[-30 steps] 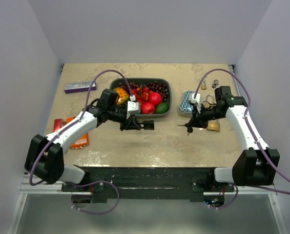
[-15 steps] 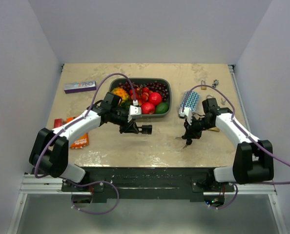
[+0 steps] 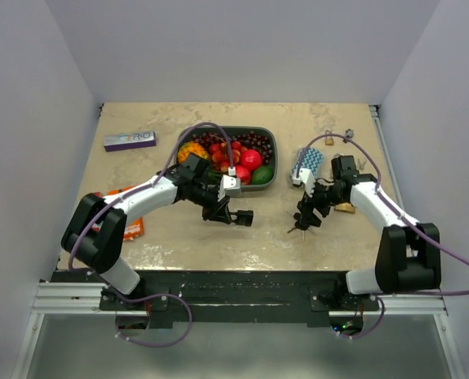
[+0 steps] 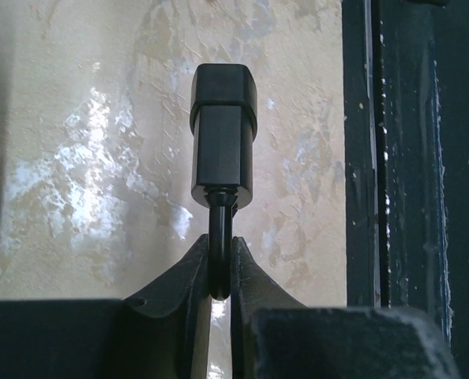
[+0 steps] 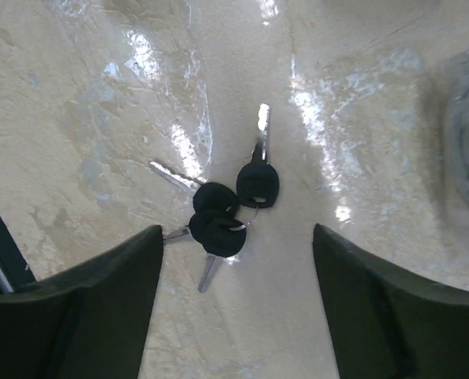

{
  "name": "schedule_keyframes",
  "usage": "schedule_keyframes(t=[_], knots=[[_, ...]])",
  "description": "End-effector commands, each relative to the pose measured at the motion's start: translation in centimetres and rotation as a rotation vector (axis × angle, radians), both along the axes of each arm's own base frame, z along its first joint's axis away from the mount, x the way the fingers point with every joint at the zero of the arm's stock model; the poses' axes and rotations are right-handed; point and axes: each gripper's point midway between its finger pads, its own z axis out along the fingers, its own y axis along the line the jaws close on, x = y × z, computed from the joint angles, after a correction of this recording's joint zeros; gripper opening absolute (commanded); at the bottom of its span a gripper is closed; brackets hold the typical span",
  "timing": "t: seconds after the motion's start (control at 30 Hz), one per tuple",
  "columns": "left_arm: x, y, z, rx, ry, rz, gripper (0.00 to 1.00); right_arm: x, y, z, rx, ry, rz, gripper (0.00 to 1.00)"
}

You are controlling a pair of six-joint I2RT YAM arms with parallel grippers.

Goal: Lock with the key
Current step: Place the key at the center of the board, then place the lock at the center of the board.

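- The left gripper (image 4: 219, 257) was clamped on the shackle of a black padlock (image 4: 223, 142). The padlock's body ran straight out in line with the fingers, near the table's (image 4: 76, 158) front edge.
- The right gripper (image 5: 236, 237) was spread wide over the key bunch (image 5: 226, 209), which lay flat on the table with its blades fanned apart.

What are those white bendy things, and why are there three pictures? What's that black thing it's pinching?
The white bendy things are two robot arms with pinching fingers called grippers. The big picture looks down from above; the other two come from small cameras on each wrist. The left gripper pinches the metal loop of a black padlock. The right gripper is open over a bunch of keys lying on the table. Also there: a tray of fruit, a brass padlock, a purple box and an orange packet.
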Motion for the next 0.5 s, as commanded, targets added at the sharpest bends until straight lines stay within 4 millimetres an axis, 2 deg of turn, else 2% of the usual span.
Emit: schedule_keyframes(t=[0.0, 0.07, 0.1, 0.13, 0.17, 0.2, 0.27, 0.33, 0.47], knots=[[1.5, -3.5, 3.5, -0.093, 0.042, -0.002, 0.00, 1.6, 1.3, 6.0, 0.077, -0.241, 0.060, 0.84], [1.5, -4.7, 4.6, -0.082, 0.118, 0.018, 0.00, 1.5, 2.9, 7.5, 0.090, -0.307, 0.086, 0.85], [1.5, -5.1, 4.1, -0.071, 0.182, 0.028, 0.00, 1.0, 3.6, 7.6, 0.088, -0.322, 0.102, 0.85], [1.5, -5.7, 4.9, -0.072, 0.254, 0.049, 0.00, 0.2, 5.3, 8.9, 0.104, -0.374, 0.151, 0.86], [1.0, -6.1, 5.3, -0.083, 0.315, 0.032, 0.00, 0.3, 5.9, 9.7, 0.122, -0.405, 0.136, 0.86], [0.8, -6.4, 4.6, -0.069, 0.381, 0.029, 0.00, -0.2, 6.6, 9.9, 0.135, -0.422, 0.143, 0.86], [0.2, -6.8, 4.8, -0.055, 0.473, 0.020, 0.00, -0.8, 8.1, 11.8, 0.172, -0.512, 0.166, 0.87], [0.0, -7.1, 5.3, -0.046, 0.514, 0.029, 0.00, -2.1, 9.4, 12.1, 0.193, -0.550, 0.215, 0.89], [-0.9, -7.8, 6.2, -0.048, 0.608, 0.016, 0.00, -3.1, 11.1, 11.7, 0.188, -0.612, 0.306, 0.90]])
